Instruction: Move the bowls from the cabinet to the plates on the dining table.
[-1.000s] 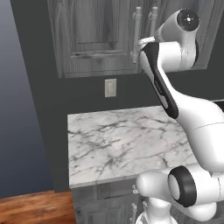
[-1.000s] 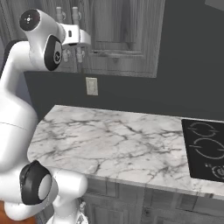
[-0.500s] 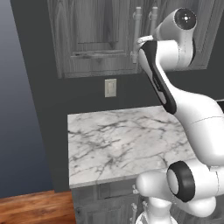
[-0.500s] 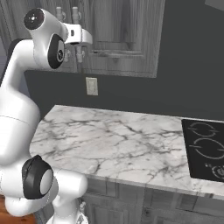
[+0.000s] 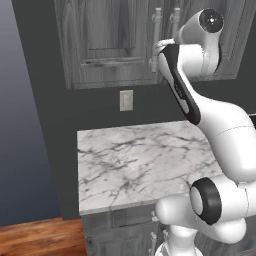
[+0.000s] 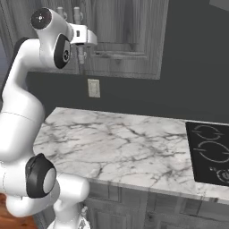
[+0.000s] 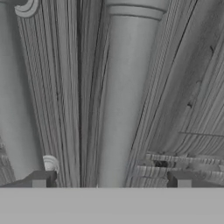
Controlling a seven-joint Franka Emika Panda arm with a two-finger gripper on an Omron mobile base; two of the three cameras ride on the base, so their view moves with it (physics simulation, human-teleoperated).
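Observation:
The tall grey woodgrain cabinet [image 5: 105, 45] [image 6: 129, 40] hangs above the counter with its panelled doors closed. The bowls are hidden and the plates and dining table are out of view. My gripper [image 6: 82, 54] is raised to the doors' long silver bar handles [image 5: 156, 25]. In the hand view one silver handle [image 7: 127, 100] runs straight up the middle. My gripper [image 7: 111, 181] stands open, with one dark fingertip on each side of that handle. A second bar handle [image 7: 13, 109] runs along the left edge.
Below the cabinet lies a small white marble counter [image 5: 135, 155] [image 6: 116, 138] with a black stove [image 6: 210, 152] at its right end. A beige wall outlet [image 5: 126, 100] sits on the dark wall. Grey drawer fronts run beneath, and wooden floor [image 5: 30, 240] lies at the left.
The hand has crept slightly closer to the cabinet's handles. The jaws stay open and the doors stay closed.

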